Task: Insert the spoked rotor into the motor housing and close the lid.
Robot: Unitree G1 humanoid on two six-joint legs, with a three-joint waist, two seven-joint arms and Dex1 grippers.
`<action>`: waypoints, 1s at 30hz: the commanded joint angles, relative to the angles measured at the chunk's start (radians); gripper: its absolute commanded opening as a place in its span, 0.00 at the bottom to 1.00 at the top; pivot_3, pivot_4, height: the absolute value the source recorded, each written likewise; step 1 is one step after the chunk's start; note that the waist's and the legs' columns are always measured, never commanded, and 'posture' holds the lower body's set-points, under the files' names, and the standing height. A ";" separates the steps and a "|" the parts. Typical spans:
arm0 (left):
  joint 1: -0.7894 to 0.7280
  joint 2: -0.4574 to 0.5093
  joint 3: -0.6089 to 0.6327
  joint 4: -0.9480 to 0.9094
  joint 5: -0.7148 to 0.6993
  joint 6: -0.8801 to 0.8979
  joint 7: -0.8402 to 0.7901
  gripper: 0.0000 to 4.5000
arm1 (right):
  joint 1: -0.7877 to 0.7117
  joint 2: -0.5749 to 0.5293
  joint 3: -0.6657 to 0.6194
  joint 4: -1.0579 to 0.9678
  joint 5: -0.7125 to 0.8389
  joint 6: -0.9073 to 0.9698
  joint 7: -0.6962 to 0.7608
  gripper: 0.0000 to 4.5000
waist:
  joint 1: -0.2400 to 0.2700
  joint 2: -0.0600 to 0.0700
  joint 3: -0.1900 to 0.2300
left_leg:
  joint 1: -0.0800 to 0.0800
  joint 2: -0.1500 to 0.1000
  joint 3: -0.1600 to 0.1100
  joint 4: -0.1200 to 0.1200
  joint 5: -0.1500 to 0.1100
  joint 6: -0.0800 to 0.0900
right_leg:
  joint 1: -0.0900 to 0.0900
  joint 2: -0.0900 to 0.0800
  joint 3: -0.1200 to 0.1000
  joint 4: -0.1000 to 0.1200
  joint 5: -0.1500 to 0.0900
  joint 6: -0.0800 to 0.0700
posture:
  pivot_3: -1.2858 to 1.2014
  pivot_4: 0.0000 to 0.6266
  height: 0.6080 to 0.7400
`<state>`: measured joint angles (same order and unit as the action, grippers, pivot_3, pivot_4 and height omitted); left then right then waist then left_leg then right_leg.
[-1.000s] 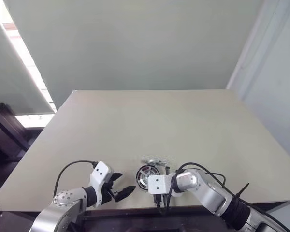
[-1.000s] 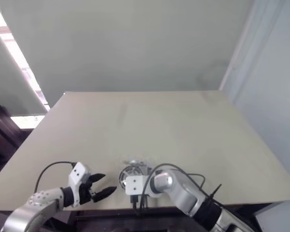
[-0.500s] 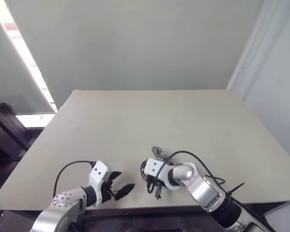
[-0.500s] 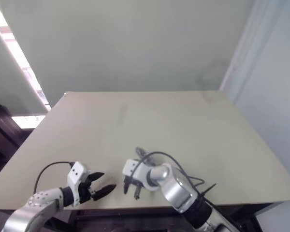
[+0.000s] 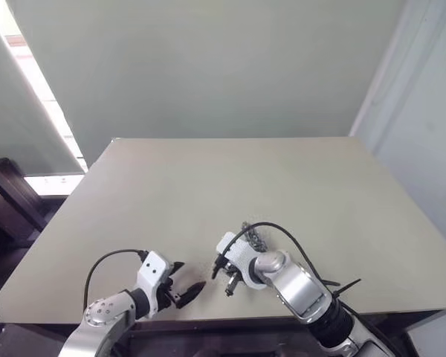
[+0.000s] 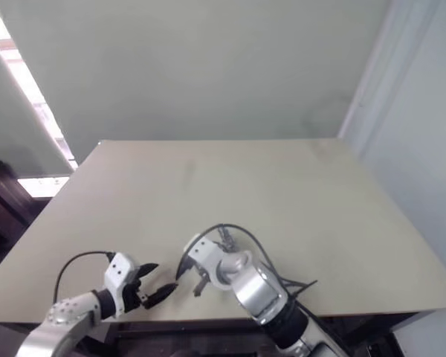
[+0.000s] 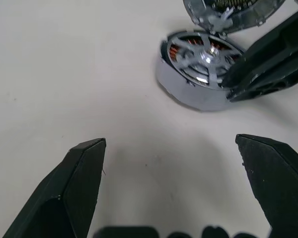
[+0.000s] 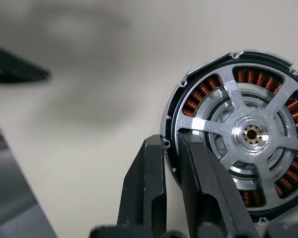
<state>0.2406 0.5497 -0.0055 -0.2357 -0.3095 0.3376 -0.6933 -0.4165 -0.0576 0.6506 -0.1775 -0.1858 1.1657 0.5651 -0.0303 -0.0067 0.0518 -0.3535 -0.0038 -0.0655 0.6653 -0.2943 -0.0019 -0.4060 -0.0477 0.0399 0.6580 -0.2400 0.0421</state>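
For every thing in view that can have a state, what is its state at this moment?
spoked rotor: seated in the housing, over the copper windings.
motor housing: on the table, not yet closed.
lid: off, lying just beyond the housing.
left gripper: open, holding nothing, short of the housing.
right gripper: shut on the housing's rim.

Spoked rotor [image 8: 251,134] seated in copper-wound motor housing [image 7: 188,91], lid [image 7: 233,12] just beside

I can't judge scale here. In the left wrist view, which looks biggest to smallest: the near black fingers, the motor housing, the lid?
1. left gripper's fingers: each looks largest, but they are nearest the camera.
2. motor housing.
3. lid: smallest as shown, though cut off by the picture's edge, so unsure.
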 commanded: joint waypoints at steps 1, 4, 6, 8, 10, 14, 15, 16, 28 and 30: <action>-0.013 -0.002 -0.005 0.001 0.017 -0.039 -0.011 1.00 | -0.026 0.003 -0.003 -0.002 0.014 -0.017 -0.032 0.02 | -0.001 0.000 0.000 | -0.002 0.000 0.000 0.000 0.000 0.000 | -0.001 0.000 0.000 0.000 0.000 0.000 | 0.52 0.00 1.00; -0.017 -0.005 -0.008 0.007 0.022 -0.047 -0.012 1.00 | -0.031 -0.011 0.020 0.013 0.023 -0.023 -0.036 0.02 | -0.002 0.000 0.000 | -0.003 0.000 -0.001 0.000 0.000 0.000 | -0.002 0.000 -0.001 0.000 0.002 -0.002 | 0.52 0.00 1.00; -0.018 -0.008 -0.008 0.009 0.025 -0.050 -0.012 1.00 | -0.031 -0.021 0.030 0.011 0.031 -0.028 -0.036 0.02 | -0.004 0.000 0.000 | -0.002 0.000 -0.001 0.001 0.000 0.000 | -0.001 0.000 -0.001 0.000 0.000 0.000 | 0.52 0.00 1.00; -0.018 -0.010 -0.007 0.009 0.027 -0.051 -0.012 1.00 | -0.030 -0.027 0.030 0.005 0.037 -0.033 -0.041 0.18 | -0.006 0.000 0.000 | -0.002 0.000 -0.001 0.002 0.000 0.000 | -0.001 0.000 -0.001 0.000 0.000 0.000 | 0.52 0.00 1.00; -0.016 -0.009 -0.008 0.007 0.026 -0.050 -0.014 1.00 | -0.032 -0.031 0.025 -0.006 0.043 -0.035 -0.047 0.31 | -0.007 0.000 0.000 | -0.002 0.000 -0.001 0.002 0.000 0.000 | -0.001 0.000 -0.001 0.000 0.000 0.000 | 0.52 0.00 1.00; -0.016 -0.010 -0.007 0.009 0.023 -0.053 -0.020 1.00 | -0.041 -0.043 0.022 -0.024 0.060 -0.035 -0.057 0.60 | -0.011 0.000 0.000 | -0.002 0.000 -0.001 0.002 0.001 0.000 | -0.001 0.000 -0.001 0.001 0.001 0.000 | 0.52 0.00 1.00; -0.011 -0.006 -0.009 0.003 0.012 -0.045 -0.035 1.00 | -0.044 -0.044 0.017 -0.034 0.064 -0.037 -0.062 0.68 | -0.011 0.000 0.000 | -0.002 0.000 -0.001 0.003 0.001 0.001 | -0.001 0.000 -0.001 0.001 0.001 -0.001 | 0.52 0.00 1.00; -0.009 -0.007 -0.008 0.000 0.005 -0.044 -0.040 1.00 | -0.049 -0.046 0.014 -0.043 0.068 -0.038 -0.065 0.75 | -0.011 0.000 0.000 | -0.002 0.000 -0.001 0.003 0.001 0.001 | -0.001 0.000 -0.001 0.001 0.001 -0.001 | 0.52 0.00 1.00; -0.029 -0.044 0.022 0.015 0.007 -0.048 0.004 1.00 | -0.067 -0.089 -0.017 -0.148 0.110 -0.033 -0.079 0.99 | -0.013 0.000 0.000 | -0.004 0.000 -0.001 0.003 0.001 0.001 | -0.002 0.000 -0.001 0.001 0.001 -0.001 | 0.52 0.00 1.00; -0.032 -0.043 0.019 0.016 0.018 -0.063 0.007 1.00 | -0.064 -0.100 -0.016 -0.151 0.117 -0.037 -0.077 0.99 | -0.013 0.000 0.000 | -0.004 0.000 -0.001 0.003 0.001 0.001 | -0.002 0.000 -0.001 0.001 0.001 -0.001 | 0.52 0.00 1.00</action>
<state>0.2217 0.5036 -0.0112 -0.2104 -0.3013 0.2986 -0.6914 -0.4641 -0.1535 0.6515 -0.2817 -0.0773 1.1350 0.4892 -0.0434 -0.0069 0.0514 -0.3575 -0.0035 -0.0668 0.6682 -0.2928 -0.0006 -0.4079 -0.0472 0.0389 0.6593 -0.2386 0.0412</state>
